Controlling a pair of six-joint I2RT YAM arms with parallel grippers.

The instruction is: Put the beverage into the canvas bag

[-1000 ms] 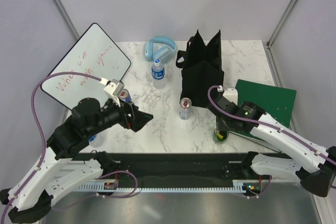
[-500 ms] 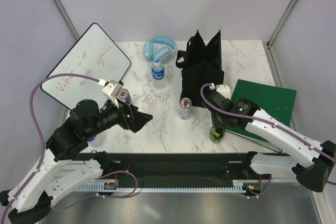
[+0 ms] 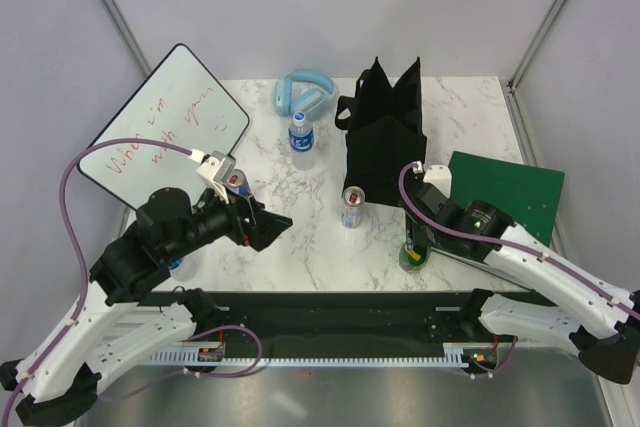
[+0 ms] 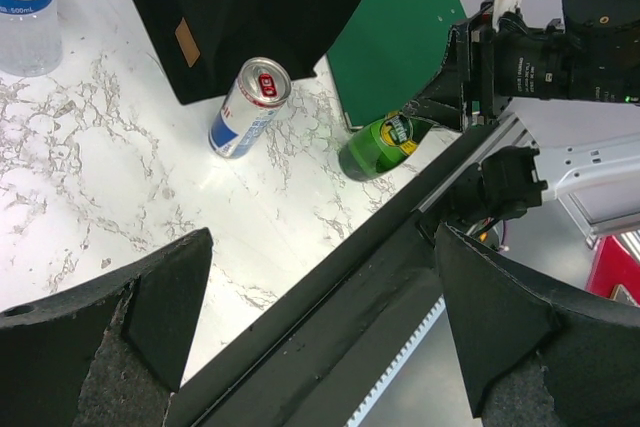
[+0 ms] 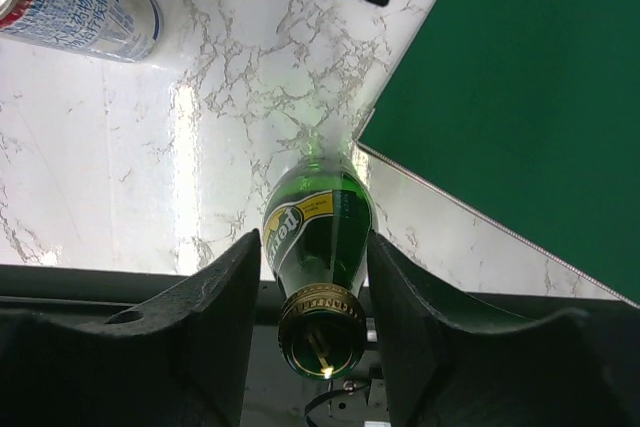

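Note:
The beverage in hand is a green glass bottle (image 3: 411,257) (image 5: 318,222) standing upright near the table's front edge, beside the green book. My right gripper (image 3: 413,247) (image 5: 315,247) comes down over it, with one finger on each side of its shoulder. The canvas bag (image 3: 385,137) (image 4: 250,7) is tall and black, and stands open behind the bottle. My left gripper (image 3: 265,227) (image 4: 320,237) hovers wide open and empty over the table top at the left. From there it sees the bottle (image 4: 380,147).
A silver and blue can (image 3: 353,207) (image 5: 75,7) stands left of the bottle, in front of the bag. The green book (image 3: 505,202) lies at the right. A water bottle (image 3: 301,134), blue headphones (image 3: 303,92), a whiteboard (image 3: 165,122) and another can (image 3: 237,182) sit left.
The right gripper and the green bottle shifted slightly left, and the arm's wrist swung back to the right. The left arm has stayed still.

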